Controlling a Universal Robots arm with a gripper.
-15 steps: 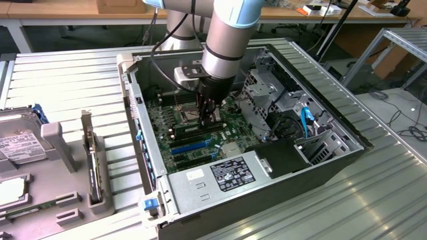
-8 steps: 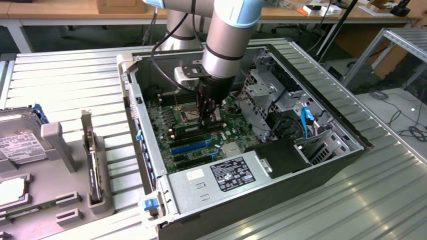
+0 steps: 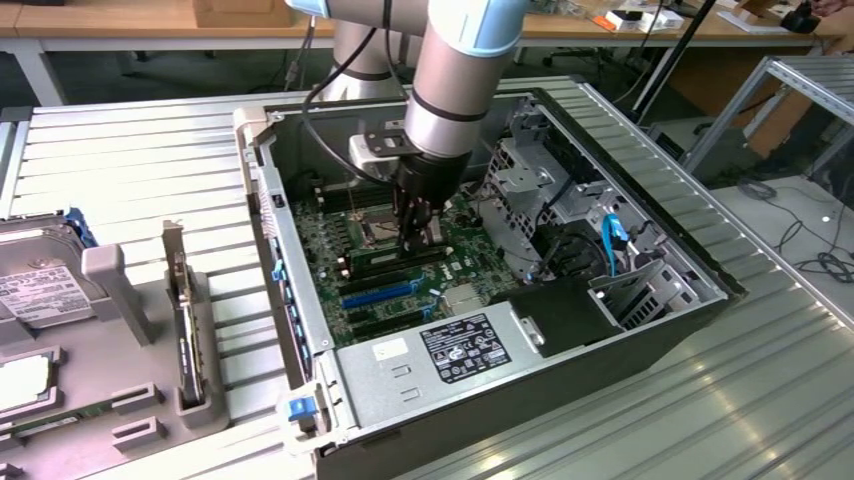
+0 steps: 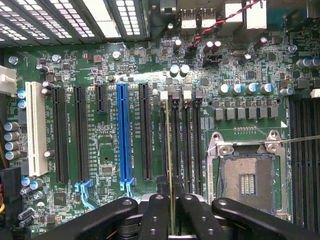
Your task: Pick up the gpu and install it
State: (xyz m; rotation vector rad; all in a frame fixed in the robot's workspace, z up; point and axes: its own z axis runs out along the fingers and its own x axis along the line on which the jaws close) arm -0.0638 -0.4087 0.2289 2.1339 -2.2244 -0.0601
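Gripper [image 4: 170,202]: down inside the open case [image 3: 263,210], clamped on a RAM stick [image 4: 168,145].
RAM stick: edge-on between the fingers [image 4: 156,212], lined along the black slots [image 4: 186,140] just beside the CPU socket [image 4: 247,180].
Seated: cannot tell.

Bright, even light; the ribbed metal bench [image 3: 774,400] glints at the exterior view's lower right. The motherboard [image 3: 467,262] inside the case [image 3: 561,400] sits in soft shadow.
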